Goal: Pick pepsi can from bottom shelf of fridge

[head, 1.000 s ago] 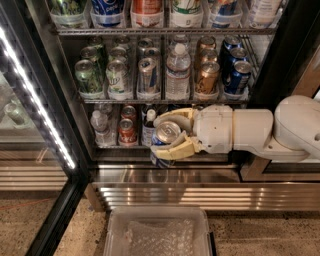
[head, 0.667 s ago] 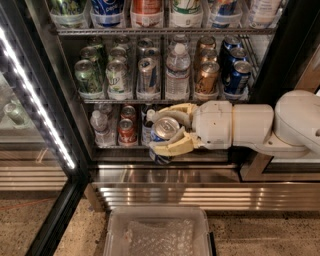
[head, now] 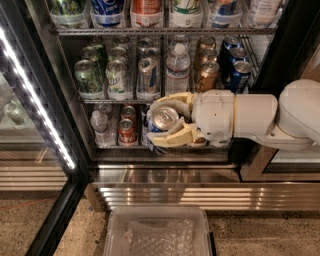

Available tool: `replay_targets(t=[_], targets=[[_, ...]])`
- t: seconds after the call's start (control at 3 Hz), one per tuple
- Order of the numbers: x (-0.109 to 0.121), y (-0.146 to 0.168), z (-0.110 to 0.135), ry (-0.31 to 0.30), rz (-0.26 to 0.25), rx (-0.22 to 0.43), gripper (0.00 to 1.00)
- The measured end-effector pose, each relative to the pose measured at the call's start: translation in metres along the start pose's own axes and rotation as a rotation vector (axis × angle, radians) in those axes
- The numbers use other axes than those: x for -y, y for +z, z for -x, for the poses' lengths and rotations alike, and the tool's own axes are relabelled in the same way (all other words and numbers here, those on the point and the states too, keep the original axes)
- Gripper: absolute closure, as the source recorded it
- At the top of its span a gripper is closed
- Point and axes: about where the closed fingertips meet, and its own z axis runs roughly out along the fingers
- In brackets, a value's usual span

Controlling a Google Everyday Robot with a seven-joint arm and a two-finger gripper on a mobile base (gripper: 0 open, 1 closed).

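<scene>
The pepsi can [head: 165, 118] is clamped between the jaws of the gripper [head: 156, 122] and is now raised slightly above the front edge of the fridge's [head: 285, 45] bottom tabletop [head: 112, 147]; withdrawal is judged next

Shop-like spot: stocked glass-door fridge [head: 52, 85] (gripper [head: 161, 123] clasping pepsi can [head: 165, 118], bottom shelf [head: 114, 146]).

The cream 2-finger claw [head: 156, 123], low in the black-framed glass-door fridge [head: 54, 82] at its lowest wire rack [head: 116, 146], clamps the small blue silver-topped pepsi can [head: 165, 118] and hides most of its blue side, while the view's top edge crops the uppermost row of bottles [head: 146, 7].
</scene>
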Motion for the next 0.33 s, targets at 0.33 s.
replay_targets(t=[0.33], targets=[[0.0047,-0.0013,0.0079,-0.018,-0.010,0.011,1.00]])
